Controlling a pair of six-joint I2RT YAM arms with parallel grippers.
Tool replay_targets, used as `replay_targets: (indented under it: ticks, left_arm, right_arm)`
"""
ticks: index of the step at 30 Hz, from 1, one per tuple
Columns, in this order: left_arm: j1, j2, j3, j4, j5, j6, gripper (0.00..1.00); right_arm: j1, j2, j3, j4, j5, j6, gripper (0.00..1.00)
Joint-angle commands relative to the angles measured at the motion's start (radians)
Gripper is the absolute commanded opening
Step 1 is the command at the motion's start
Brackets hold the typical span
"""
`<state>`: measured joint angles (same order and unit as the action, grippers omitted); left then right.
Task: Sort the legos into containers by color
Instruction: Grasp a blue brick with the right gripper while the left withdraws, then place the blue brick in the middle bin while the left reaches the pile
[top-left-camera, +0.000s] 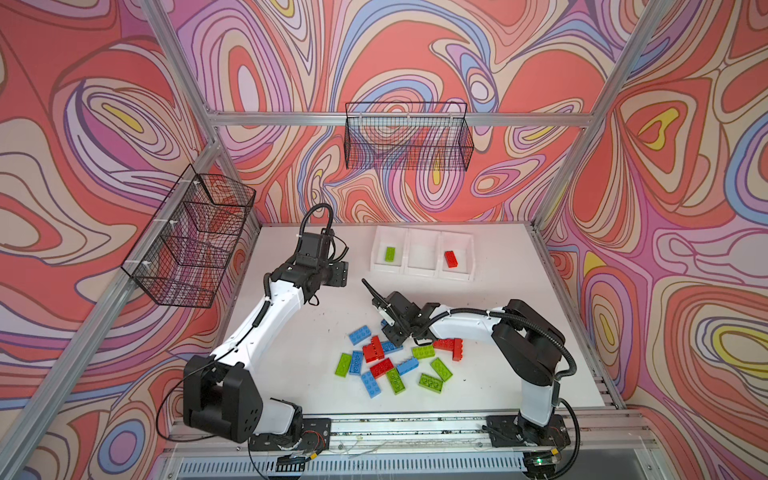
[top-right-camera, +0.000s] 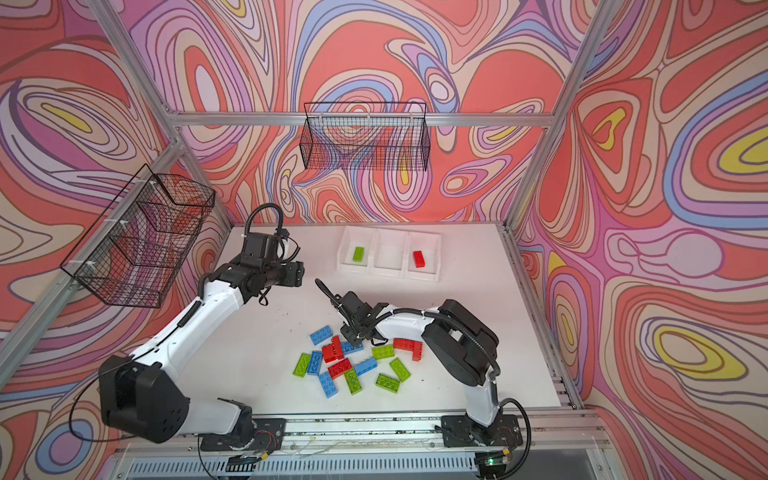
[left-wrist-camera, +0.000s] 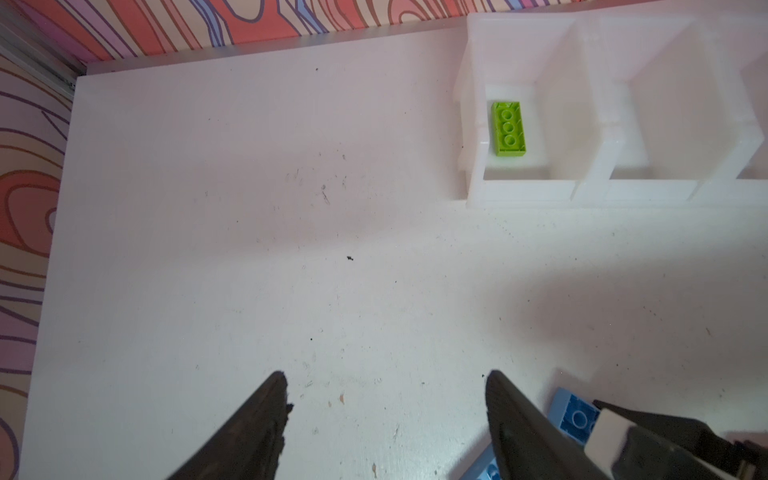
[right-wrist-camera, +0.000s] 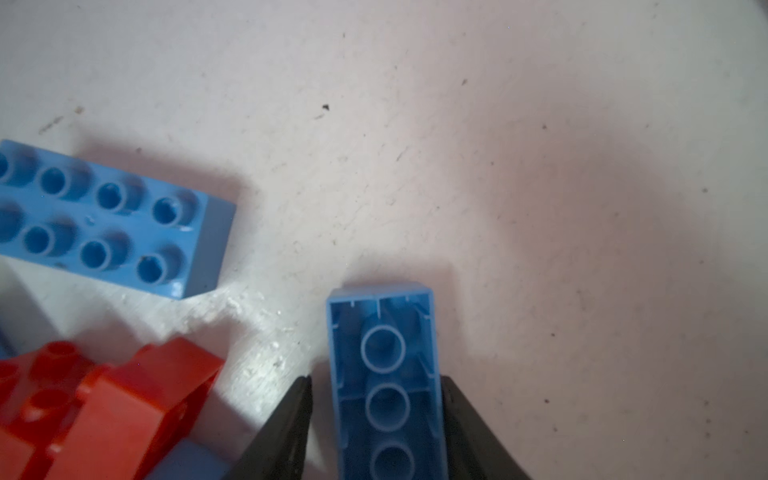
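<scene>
Right wrist: right fingers (right-wrist-camera: 286, 415) straddle upturned blue brick (right-wrist-camera: 386, 386) for pickup, grip uncertain; destination likely empty middle bin (top-left-camera: 423, 253). Left fingers (left-wrist-camera: 257, 424) open, empty.

- Is a flat white table (top-left-camera: 324, 332), scuffed, dotted with dark specks.
- Bears three joined white containers (top-left-camera: 422, 275) in a row.
- Bears a loose heap of legos (top-left-camera: 381, 367), green, blue and red, well in front of the containers.
- Has one blue brick (top-left-camera: 360, 334) studs up at the heap's edge facing the containers.
- Has two touching red bricks (top-left-camera: 444, 344) in front of the containers' right end in a top view.
</scene>
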<state>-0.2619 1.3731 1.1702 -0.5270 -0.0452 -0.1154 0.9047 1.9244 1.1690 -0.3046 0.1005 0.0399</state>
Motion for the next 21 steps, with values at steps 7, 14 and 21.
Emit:
replay_targets:
  ticks: [7,14,21]
  left_arm:
    - [0.000,-0.166,-0.195,0.071,0.135,-0.052,0.74]
    - [-0.066,-0.232,-0.228,0.101,0.159,0.050,0.75]
    - [-0.100,-0.222,-0.189,-0.068,0.127,0.133,0.74]
  right_arm:
    - [0.005,-0.125,-0.061,0.043,0.144,0.080,0.26]
    - [-0.125,-0.248,-0.032,0.030,0.208,0.201,0.26]
    - [-0.345,-0.180,0.136,0.033,0.140,0.245,0.28]
